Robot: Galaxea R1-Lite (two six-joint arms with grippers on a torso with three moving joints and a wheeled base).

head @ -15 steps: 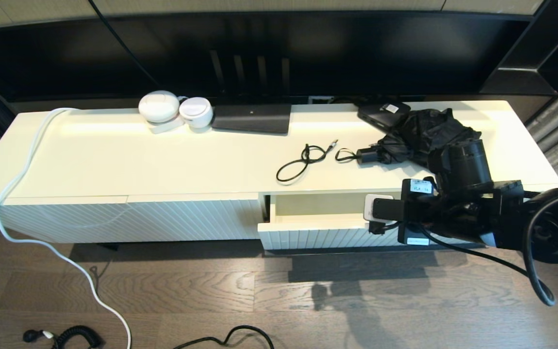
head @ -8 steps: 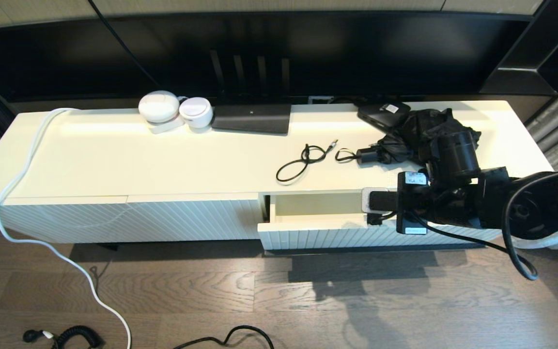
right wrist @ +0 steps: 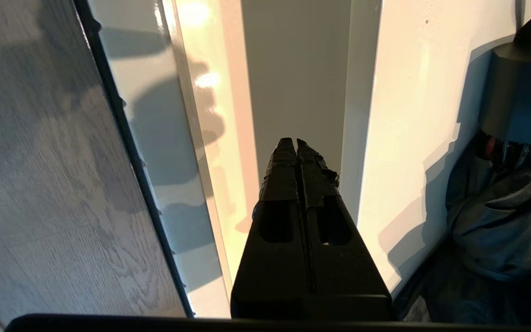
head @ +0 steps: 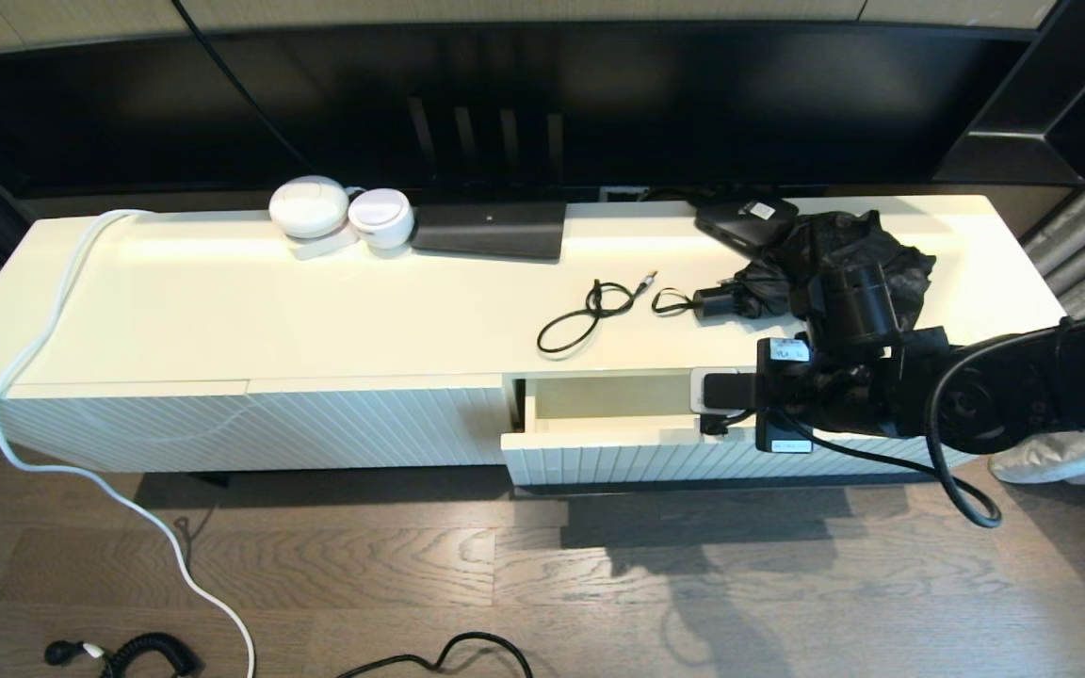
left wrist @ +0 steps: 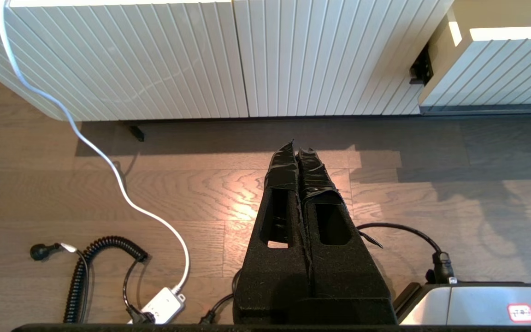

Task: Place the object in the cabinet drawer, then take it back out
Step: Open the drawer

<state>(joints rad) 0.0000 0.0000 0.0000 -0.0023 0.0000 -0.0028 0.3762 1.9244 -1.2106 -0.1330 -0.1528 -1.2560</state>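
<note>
The cabinet drawer stands pulled partly out at the cabinet's right half, ribbed front toward me. Its cream interior shows bare in the right wrist view, with a dark strip along the bottom of its front. My right gripper hovers over the drawer's right part, pointing left, shut with nothing seen between its fingers. A white-edged piece at its tip in the head view is not identifiable. The left gripper hangs shut above the floor before the cabinet, the drawer's corner off to one side of it.
On the cabinet top lie a looped black cable, a crumpled black umbrella, a black box, a dark flat pad and two white round devices. Cables cross the wood floor.
My right arm has slid leftward and slightly toward the cabinet, carrying its shut gripper further over the open drawer. Drawer and items on top have not moved.
</note>
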